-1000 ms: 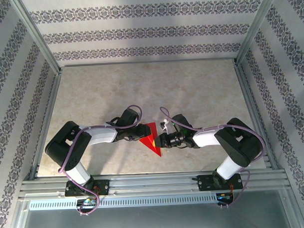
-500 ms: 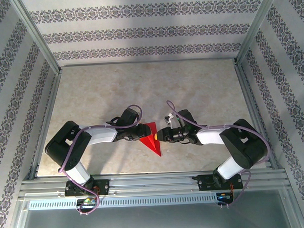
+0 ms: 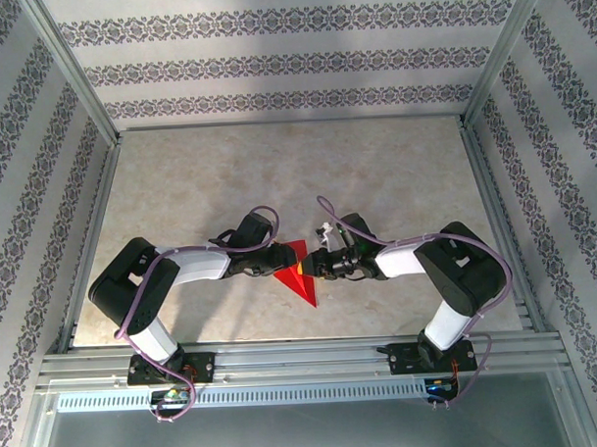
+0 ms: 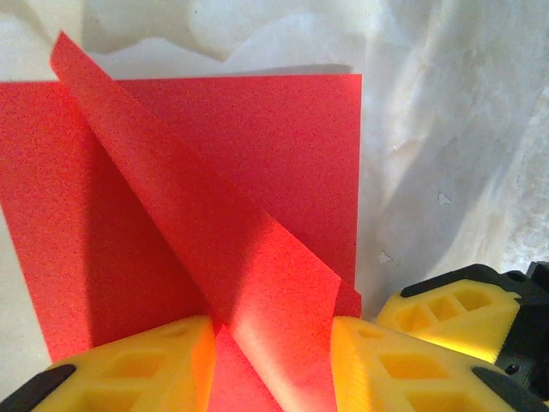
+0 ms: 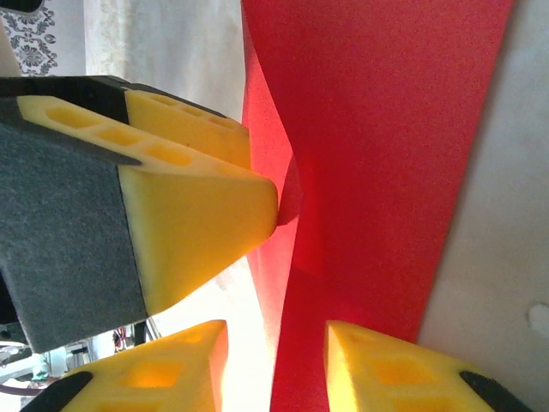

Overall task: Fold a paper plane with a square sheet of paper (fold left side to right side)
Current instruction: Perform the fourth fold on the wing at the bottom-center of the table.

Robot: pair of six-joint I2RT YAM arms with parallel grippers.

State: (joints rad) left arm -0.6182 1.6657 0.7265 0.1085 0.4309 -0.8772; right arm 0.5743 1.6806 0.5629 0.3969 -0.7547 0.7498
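We start at the left gripper (image 4: 273, 348). In its wrist view its yellow fingers (image 4: 129, 369) sit narrow at the bottom of the frame. A raised flap of the red sheet (image 4: 257, 146) runs up between them, touching both, so we read that as a hold on the flap. From there the flap climbs diagonally to the upper left of the frame, standing well off the layer beneath.

Over to the right gripper (image 5: 276, 352). Its jaws stand partly apart at the bottom of its wrist view. An edge of the sheet passes between them, with a strip of light showing between the paper and the left-hand finger. So it is around the paper but not pinching it. Just above, at the left of that frame, the tip of one of the left gripper's fingers touches the red.

From above, the sheet lies on the pale table (image 3: 277, 175) in the lower middle of the frame, between the two grippers. Its outline narrows to a point towards the bottom edge.

So where are we? By our reckoning a fold is under way but not finished. One layer lies flat with a clean straight edge, while the flap is up in the air and not yet pressed down. We see no slim dart yet. What we judge is left is to bring the flap across, crease it flat, then make the remaining folds
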